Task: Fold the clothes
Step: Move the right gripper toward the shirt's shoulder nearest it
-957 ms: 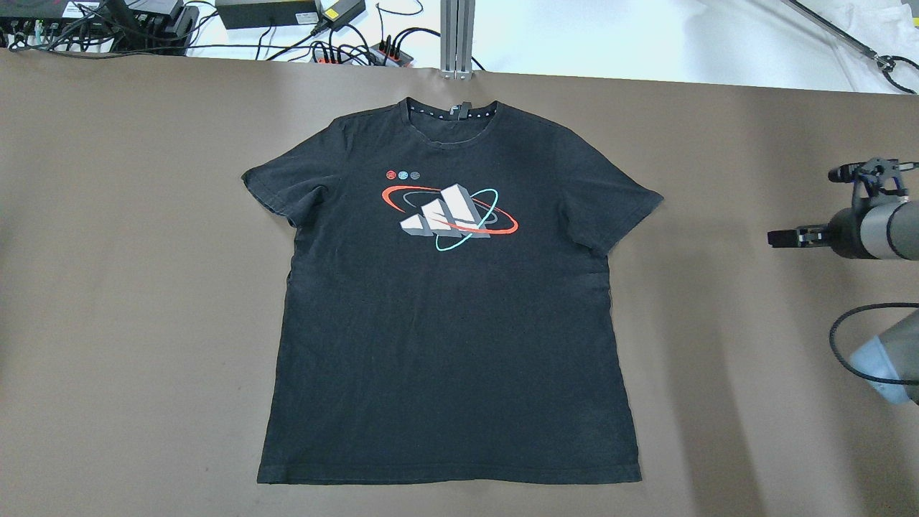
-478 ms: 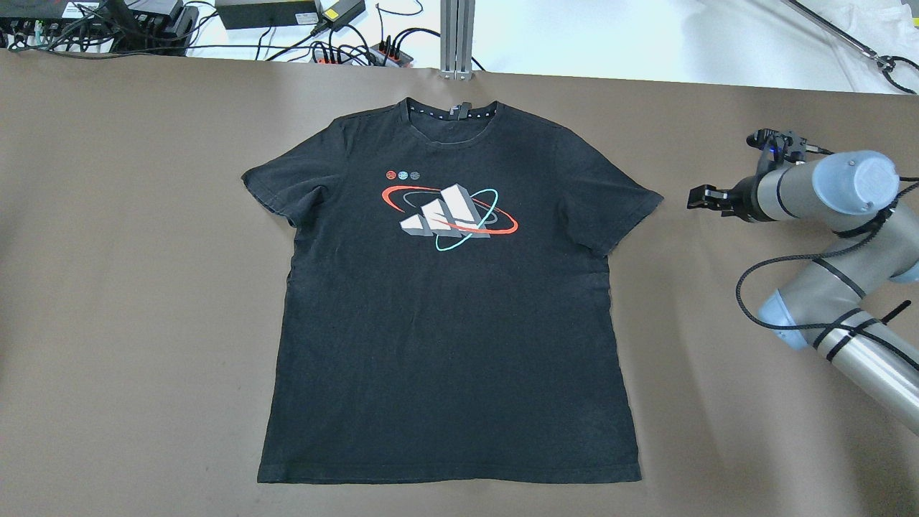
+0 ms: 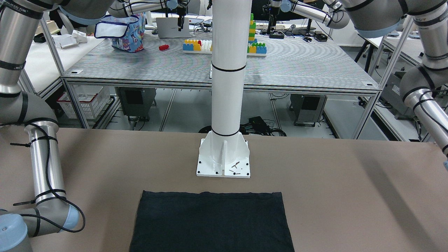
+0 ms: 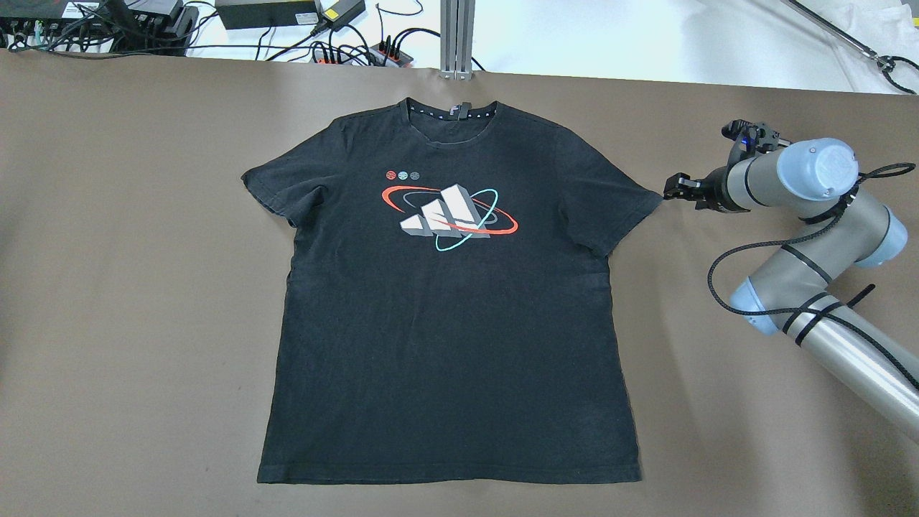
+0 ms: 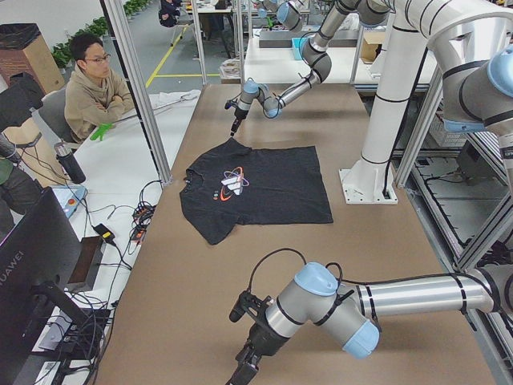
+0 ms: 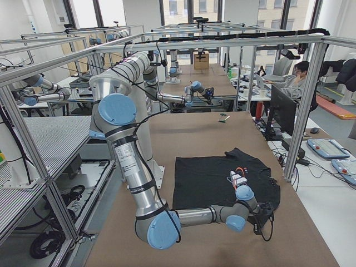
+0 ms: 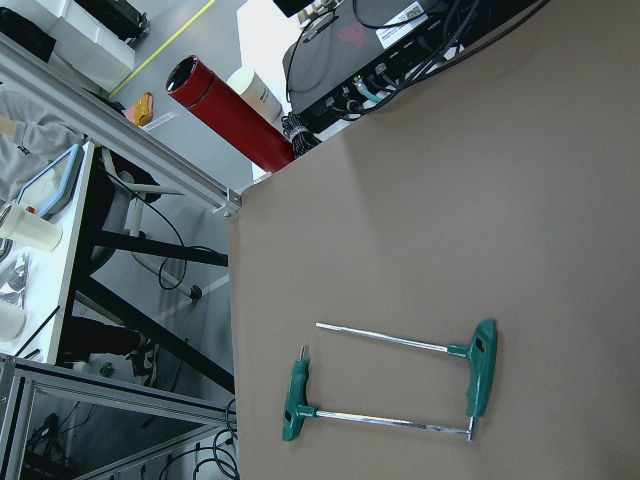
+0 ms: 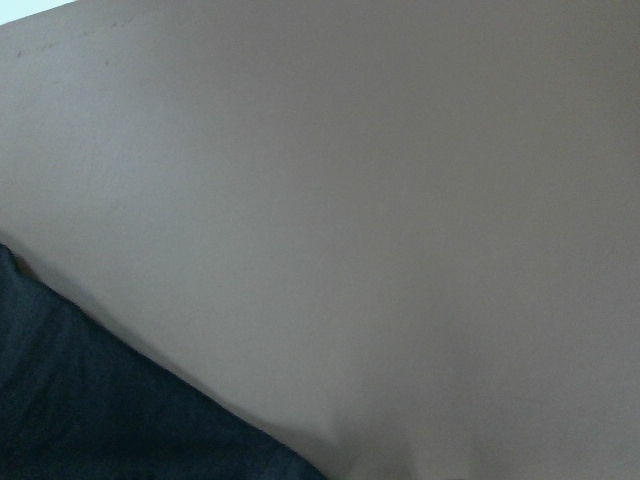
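right gripper (image 4: 671, 189) is sitting mid-right of the overhead view, touching the black shirt (image 4: 449, 337)'s sleeve tip; can't tell if the fingers are spread.

I have 6 views. The overhead camera looks forward and down on the brown table (image 4: 143, 287), taking in the whole black T-shirt (image 4: 449, 323). The front-facing camera faces back at the white post (image 3: 227, 70), catching only the shirt's hem end. The 2 side cameras look along the table from opposite ends; both share the shirt with the overhead. The left wrist camera looks at bare table with 2 green-handled keys (image 7: 390, 385). The right wrist camera sits very close, showing a shirt corner.
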Robot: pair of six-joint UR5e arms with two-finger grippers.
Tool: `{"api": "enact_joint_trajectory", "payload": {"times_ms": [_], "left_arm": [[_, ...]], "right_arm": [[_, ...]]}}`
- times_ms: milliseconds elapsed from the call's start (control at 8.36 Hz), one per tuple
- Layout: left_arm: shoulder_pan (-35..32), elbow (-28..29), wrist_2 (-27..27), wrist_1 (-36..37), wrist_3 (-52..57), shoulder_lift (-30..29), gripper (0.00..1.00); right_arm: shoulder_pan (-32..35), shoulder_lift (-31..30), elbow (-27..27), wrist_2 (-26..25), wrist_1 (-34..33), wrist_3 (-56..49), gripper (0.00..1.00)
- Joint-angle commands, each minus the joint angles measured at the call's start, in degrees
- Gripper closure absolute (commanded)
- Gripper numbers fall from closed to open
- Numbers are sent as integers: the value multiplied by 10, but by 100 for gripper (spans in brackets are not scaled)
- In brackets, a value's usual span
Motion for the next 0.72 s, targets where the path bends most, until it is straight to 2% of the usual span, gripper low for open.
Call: {"api": "enact_joint_trajectory", "payload": {"times_ms": [0, 239, 359, 478, 598], "left_arm": [[0, 1, 0, 0, 0, 2, 0], [0, 1, 1, 0, -1, 3, 0], [0, 5, 2, -1, 0, 3, 0], [0, 9, 3, -2, 0, 3, 0], [0, 9, 3, -2, 0, 3, 0]], "right_arm": [[-8, 17, -25, -5, 0, -2, 40], [-11, 21, -28, -9, -1, -2, 44], [-12, 21, -28, -9, -1, -2, 51], [-12, 21, -28, -9, -1, -2, 68], [-13, 22, -28, -9, -1, -2, 92]]}}
